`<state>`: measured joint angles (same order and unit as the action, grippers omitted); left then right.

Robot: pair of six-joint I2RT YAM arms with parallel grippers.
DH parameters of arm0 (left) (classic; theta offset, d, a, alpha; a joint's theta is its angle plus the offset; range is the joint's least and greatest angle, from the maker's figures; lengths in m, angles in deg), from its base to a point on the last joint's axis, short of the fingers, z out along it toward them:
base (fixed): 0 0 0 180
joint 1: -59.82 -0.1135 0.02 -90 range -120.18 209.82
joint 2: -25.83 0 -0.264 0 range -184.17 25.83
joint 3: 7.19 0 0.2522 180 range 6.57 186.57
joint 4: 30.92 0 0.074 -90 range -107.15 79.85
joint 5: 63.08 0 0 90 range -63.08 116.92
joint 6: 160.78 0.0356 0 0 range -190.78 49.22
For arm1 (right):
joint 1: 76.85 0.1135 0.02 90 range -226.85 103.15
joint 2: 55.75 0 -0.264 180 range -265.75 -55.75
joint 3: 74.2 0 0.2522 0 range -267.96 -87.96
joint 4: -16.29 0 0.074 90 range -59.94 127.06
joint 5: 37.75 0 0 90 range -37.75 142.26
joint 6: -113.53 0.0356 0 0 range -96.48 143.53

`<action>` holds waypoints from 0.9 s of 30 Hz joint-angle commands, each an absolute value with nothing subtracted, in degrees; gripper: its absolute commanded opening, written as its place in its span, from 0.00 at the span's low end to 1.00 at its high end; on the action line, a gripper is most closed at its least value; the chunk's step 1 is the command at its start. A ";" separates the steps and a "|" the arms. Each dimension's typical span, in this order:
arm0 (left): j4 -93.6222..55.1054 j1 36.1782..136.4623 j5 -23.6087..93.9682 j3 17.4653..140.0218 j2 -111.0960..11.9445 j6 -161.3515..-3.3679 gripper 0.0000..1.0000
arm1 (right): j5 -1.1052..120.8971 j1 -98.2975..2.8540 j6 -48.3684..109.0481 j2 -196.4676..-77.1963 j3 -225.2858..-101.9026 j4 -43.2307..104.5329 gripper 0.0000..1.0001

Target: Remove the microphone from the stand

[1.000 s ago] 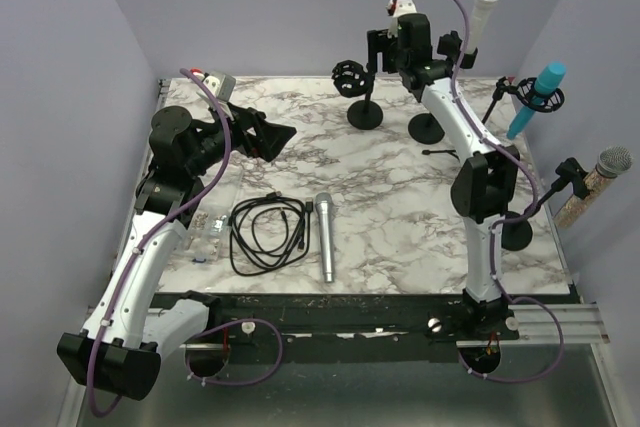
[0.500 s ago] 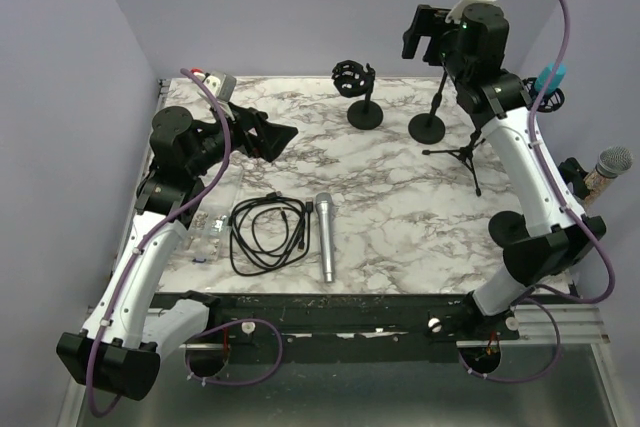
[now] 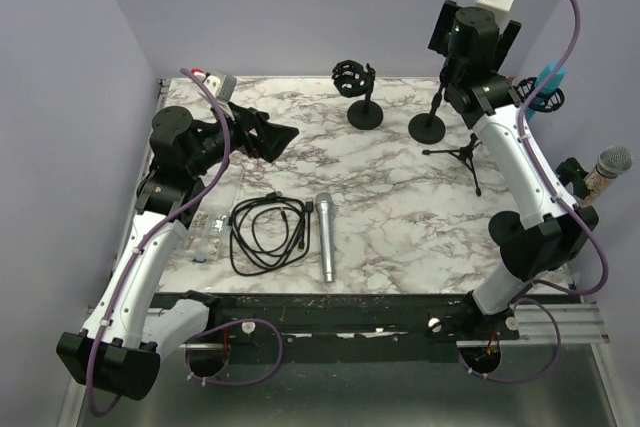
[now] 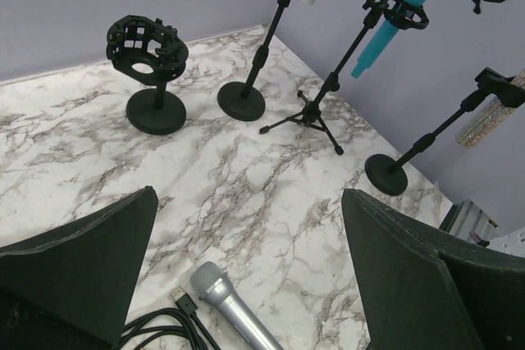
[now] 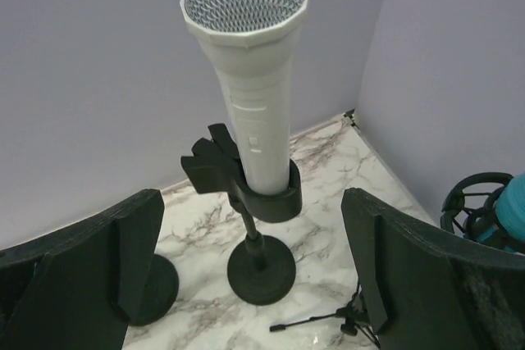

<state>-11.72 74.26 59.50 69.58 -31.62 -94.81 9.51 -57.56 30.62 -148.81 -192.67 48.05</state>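
Note:
A white microphone (image 5: 254,112) with a grey mesh head stands upright in the black clip (image 5: 271,194) of a round-base stand (image 5: 261,272). It lies ahead of my right gripper (image 5: 254,264), between the lines of the two wide-open fingers, and they do not touch it. In the top view the right gripper (image 3: 470,32) is raised at the back right and hides the microphone; only the stand's base (image 3: 428,127) shows. My left gripper (image 3: 270,137) is open and empty above the table's left side.
A silver microphone (image 3: 325,237) and a coiled black cable (image 3: 265,232) lie near the front. An empty shock-mount stand (image 3: 355,82) is at the back. A teal microphone (image 3: 545,82) sits on a tripod and a glittery one (image 3: 600,172) on a stand at the right edge.
My right arm has swung up and to the right, from left of the white microphone's stand to facing it, and now hides the microphone in the top view. The left arm has not moved.

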 commanded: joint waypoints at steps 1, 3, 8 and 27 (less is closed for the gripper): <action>-12.76 74.67 60.41 70.64 -31.12 -95.05 0.99 | 2.88 -57.83 26.96 -154.39 -196.04 39.85 0.99; -12.60 74.76 60.41 70.78 -31.21 -95.04 0.99 | 1.81 -57.99 25.62 -155.97 -196.35 37.04 0.97; -12.08 74.84 60.23 71.00 -31.34 -94.69 0.99 | -0.08 -58.36 24.13 -158.86 -196.40 32.15 0.95; -11.97 75.02 60.57 71.11 -32.61 -94.86 0.99 | 3.49 -60.78 20.53 -161.60 -192.09 25.67 0.72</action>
<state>-11.59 74.59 59.50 69.58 -32.28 -94.81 2.65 -60.34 20.67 -162.07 -193.80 28.38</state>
